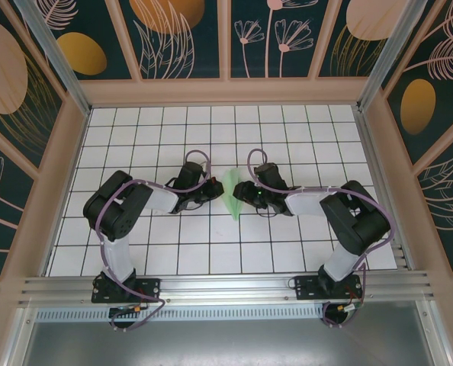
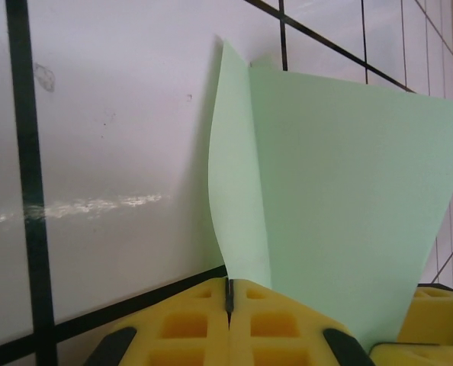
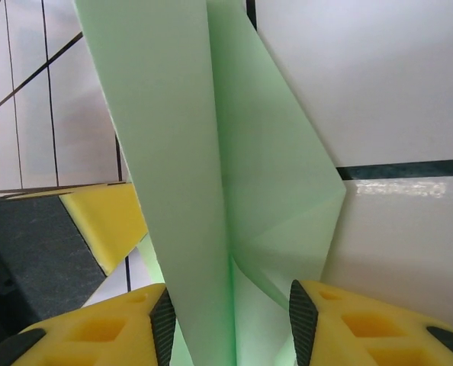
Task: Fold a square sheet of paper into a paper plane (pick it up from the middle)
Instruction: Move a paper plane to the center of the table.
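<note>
The pale green sheet of paper [image 1: 230, 194] is folded into a slim paper plane that stands on edge between the two grippers, its sharp tip pointing toward the near edge. My left gripper [image 1: 213, 190] is shut, pinching one flap of the paper [image 2: 341, 191] between its yellow fingertips [image 2: 188, 320]. My right gripper [image 1: 244, 193] faces it from the other side. Its jaws stand apart around the paper's folded layers [image 3: 181, 152], which reach across to both dark pads [image 3: 301, 320]. The left gripper's yellow finger [image 3: 104, 221] shows behind the paper.
The work sits mid-table on white tiles with black grid lines [image 1: 211, 122]. Dark patterned walls with pale wooden frames [image 1: 226, 91] enclose the back and both sides. An aluminium rail [image 1: 226, 288] runs along the near edge by both arm bases.
</note>
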`<action>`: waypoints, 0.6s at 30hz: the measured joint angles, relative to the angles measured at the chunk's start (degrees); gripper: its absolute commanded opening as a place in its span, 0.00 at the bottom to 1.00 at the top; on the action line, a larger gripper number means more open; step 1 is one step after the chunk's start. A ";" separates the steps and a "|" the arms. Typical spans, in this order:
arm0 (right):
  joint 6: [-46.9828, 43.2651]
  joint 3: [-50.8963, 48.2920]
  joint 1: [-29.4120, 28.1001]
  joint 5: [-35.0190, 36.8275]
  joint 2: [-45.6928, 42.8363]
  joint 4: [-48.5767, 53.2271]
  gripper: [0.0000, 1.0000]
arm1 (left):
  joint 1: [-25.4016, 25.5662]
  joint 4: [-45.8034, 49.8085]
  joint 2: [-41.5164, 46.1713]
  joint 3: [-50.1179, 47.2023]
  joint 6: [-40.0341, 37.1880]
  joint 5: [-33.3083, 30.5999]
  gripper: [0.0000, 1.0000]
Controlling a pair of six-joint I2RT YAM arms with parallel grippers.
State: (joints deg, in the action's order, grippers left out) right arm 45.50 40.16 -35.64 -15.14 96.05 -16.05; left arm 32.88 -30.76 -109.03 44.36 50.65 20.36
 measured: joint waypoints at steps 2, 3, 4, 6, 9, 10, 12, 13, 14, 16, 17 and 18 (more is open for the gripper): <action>-0.13 0.15 -0.02 0.11 0.00 0.09 0.46 | 0.00 -0.44 -0.15 -0.07 0.00 -0.02 0.00; -0.17 0.42 -0.15 0.24 0.00 0.39 0.46 | 0.00 -0.76 -0.24 -0.13 0.00 0.04 0.00; -0.20 0.81 -0.39 0.31 0.00 0.79 0.47 | 0.00 -0.92 -0.26 -0.15 0.02 0.04 0.00; -0.37 1.68 -1.14 0.68 -0.02 1.60 0.48 | 0.00 -1.27 -0.33 -0.24 0.00 0.04 0.00; -0.39 2.62 -2.95 2.16 -0.59 3.17 0.49 | 0.00 -1.64 -0.33 -0.28 0.02 0.04 0.00; -0.35 2.62 -3.63 2.91 -1.11 3.74 0.49 | 0.00 -1.70 -0.33 -0.35 0.02 0.04 0.00; -0.11 2.62 -4.76 4.50 -2.21 5.16 0.49 | 0.00 -1.84 -0.39 -0.35 0.02 0.09 0.00; 0.07 2.62 -5.38 5.46 -2.82 5.97 0.48 | 0.00 -2.01 -0.44 -0.35 0.02 0.17 0.00; 0.17 2.62 -5.84 6.23 -3.21 6.51 0.47 | 0.00 -2.08 -0.48 -0.35 0.02 0.20 0.00; 0.50 2.62 -7.10 7.63 -4.02 7.76 0.45 | 0.00 -2.12 -0.52 -0.35 0.02 0.22 0.00; 0.72 2.62 -7.63 8.00 -4.22 8.09 0.45 | 0.00 -2.12 -0.52 -0.35 0.02 0.22 0.00; 0.98 2.62 -8.22 8.33 -4.28 8.57 0.44 | 0.00 -2.14 -0.52 -0.35 0.02 0.22 0.00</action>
State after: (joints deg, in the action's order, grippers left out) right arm 46.48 42.78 -43.86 -6.81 91.77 -7.49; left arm 32.88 -32.91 -109.56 44.01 50.68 20.58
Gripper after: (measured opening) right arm 0.451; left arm 0.068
